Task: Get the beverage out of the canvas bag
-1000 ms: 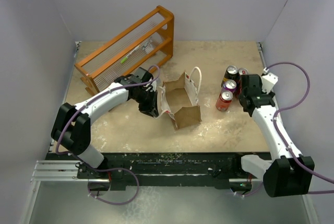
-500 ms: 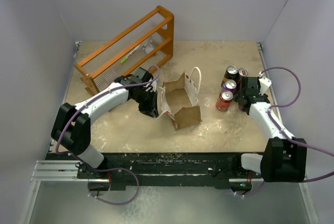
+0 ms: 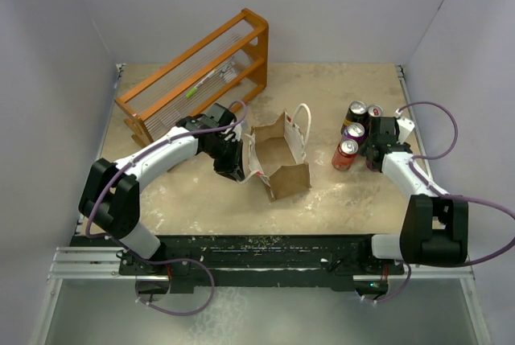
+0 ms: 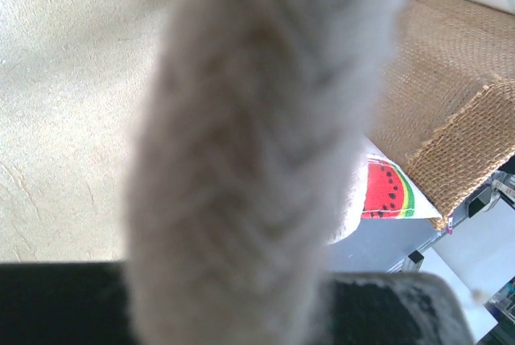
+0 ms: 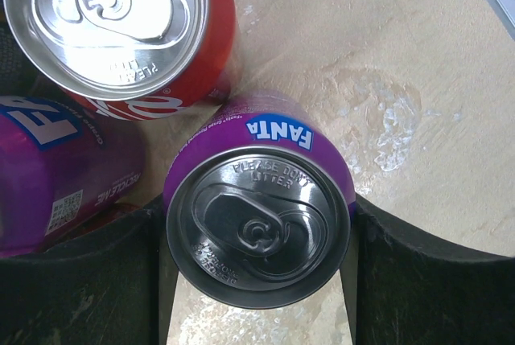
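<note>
Orange wooden rack [image 3: 197, 73] at table's [image 3: 338, 200] far left — standing alone.

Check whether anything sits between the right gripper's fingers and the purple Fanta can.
Nothing visible does. The right gripper is closed on the upright purple Fanta can, fingers touching it on each side. A red can and a second purple can crowd it, outside the fingers.

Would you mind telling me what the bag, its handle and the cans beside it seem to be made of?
canvas bag: coarse woven burlap-like fabric, matte, weave visible in the left wrist view. Its handle: soft braided white rope, fuzzy. Fanta can: likely aluminium, brushed silver lid, glossy purple printed wall. Red can: the same, red wall.
</note>
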